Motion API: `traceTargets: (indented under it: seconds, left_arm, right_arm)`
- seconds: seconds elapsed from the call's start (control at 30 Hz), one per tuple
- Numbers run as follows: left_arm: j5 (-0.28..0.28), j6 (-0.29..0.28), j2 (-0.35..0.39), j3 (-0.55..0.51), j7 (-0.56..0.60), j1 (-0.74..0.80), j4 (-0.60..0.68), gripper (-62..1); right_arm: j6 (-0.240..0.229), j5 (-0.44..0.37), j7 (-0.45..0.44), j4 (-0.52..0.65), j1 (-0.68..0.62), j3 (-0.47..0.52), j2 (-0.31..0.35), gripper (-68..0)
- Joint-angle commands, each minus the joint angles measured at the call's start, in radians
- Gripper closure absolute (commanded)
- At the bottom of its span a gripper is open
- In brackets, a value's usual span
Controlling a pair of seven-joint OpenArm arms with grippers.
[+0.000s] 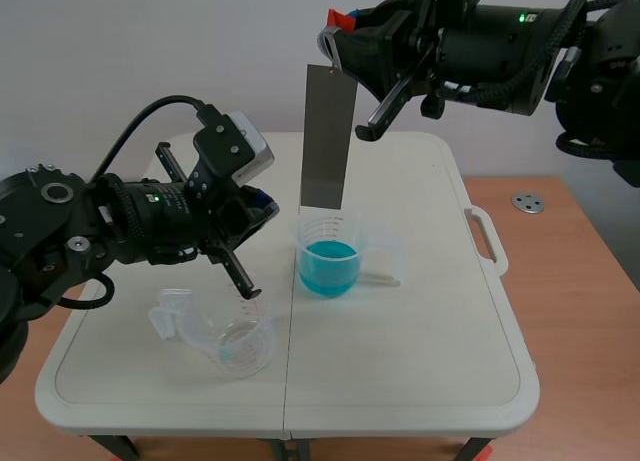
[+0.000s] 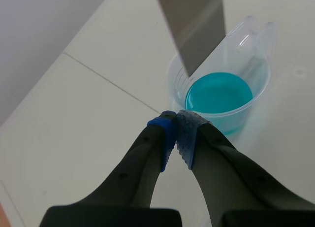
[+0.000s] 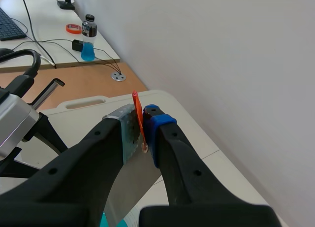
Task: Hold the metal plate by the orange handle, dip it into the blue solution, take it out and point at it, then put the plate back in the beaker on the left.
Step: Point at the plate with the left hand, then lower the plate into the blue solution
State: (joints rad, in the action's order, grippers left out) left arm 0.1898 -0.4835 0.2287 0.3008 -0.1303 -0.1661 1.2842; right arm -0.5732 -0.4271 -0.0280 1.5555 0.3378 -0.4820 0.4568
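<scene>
Our right end effector (image 3: 142, 132) is clamped on the orange handle (image 3: 138, 113), and the metal plate (image 1: 328, 136) hangs at centre frame just above the blue solution (image 1: 328, 256). Our left end effector (image 2: 176, 124), pinched closed with nothing in it, aims toward the plate's lower edge. For a good point, we'd hold the plate steady and stop short of touching it.

Plate (image 1: 327, 136) upright above beaker (image 1: 328, 259) mouth

Your left arm (image 1: 130, 216) comes in low from the left. The left gripper (image 2: 176, 121) slants down toward the middle, closed tight on nothing. Your right arm (image 1: 500, 56) is raised high across the far right, reaching toward the middle. The right gripper (image 3: 143, 119) pinches the orange handle (image 3: 138, 110).
</scene>
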Motion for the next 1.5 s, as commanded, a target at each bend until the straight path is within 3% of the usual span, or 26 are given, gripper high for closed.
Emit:
traceTargets:
  seconds: [0.0, 0.53, 0.83, 1.23, 1.47]
  left_arm:
    - [0.013, 0.001, -0.014, 0.002, 0.01, -0.009, 0.012, -2.9]
    - [0.006, 0.006, -0.011, 0.013, 0.01, -0.011, 0.013, -2.9]
    - [-0.103, 0.157, 0.131, -0.083, 0.058, 0.095, 0.049, -2.9]
    - [-0.34, 0.16, 0.409, -0.378, 0.164, 0.416, 0.131, -2.9]
    - [-0.389, 0.185, 0.494, -0.506, 0.193, 0.65, 0.131, -2.9]
  right_arm:
    - [0.004, -0.011, -0.018, 0.007, 0.025, 0.01, -0.003, -1.1]
    - [0.004, -0.011, -0.011, 0.007, 0.025, 0.01, -0.003, -1.1]
    - [0.004, -0.011, -0.006, 0.007, 0.024, 0.01, -0.003, -1.1]
    - [0.004, -0.011, -0.001, 0.007, 0.024, 0.01, -0.003, -1.1]
    - [0.004, -0.011, 0.008, 0.007, 0.024, 0.01, -0.003, -1.1]
